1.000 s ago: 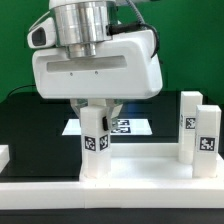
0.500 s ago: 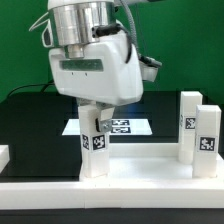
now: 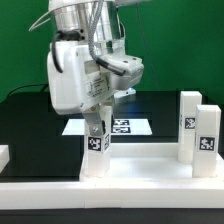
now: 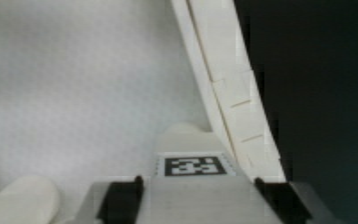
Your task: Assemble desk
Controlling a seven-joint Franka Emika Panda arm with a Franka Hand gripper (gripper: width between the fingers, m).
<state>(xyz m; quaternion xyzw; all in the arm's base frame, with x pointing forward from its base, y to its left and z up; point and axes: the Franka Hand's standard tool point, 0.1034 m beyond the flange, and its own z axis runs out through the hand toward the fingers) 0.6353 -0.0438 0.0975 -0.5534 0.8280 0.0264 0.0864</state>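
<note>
The white desk top [image 3: 145, 166] lies flat at the front, rim up. One tagged square leg [image 3: 95, 152] stands upright in its socket near the exterior view's left. My gripper [image 3: 95, 124] reaches straight down over this leg and is shut on its upper part. In the wrist view the leg [image 4: 201, 172] sits between the two black finger pads [image 4: 130, 200], both touching its sides, with the gripper [image 4: 204, 202] centred on it. The desk top's surface [image 4: 69, 90] and its rim [image 4: 222, 75] lie below. Two more tagged legs [image 3: 189, 124] [image 3: 207, 140] stand at the exterior view's right.
The marker board [image 3: 128, 126] lies on the black table behind the desk top. A small white part [image 3: 3, 155] shows at the exterior view's left edge. A white border rail [image 3: 110, 198] runs along the front.
My hand has turned about its vertical axis while staying over the left leg; its broad face now points sideways. The leg stays upright in the same place.
</note>
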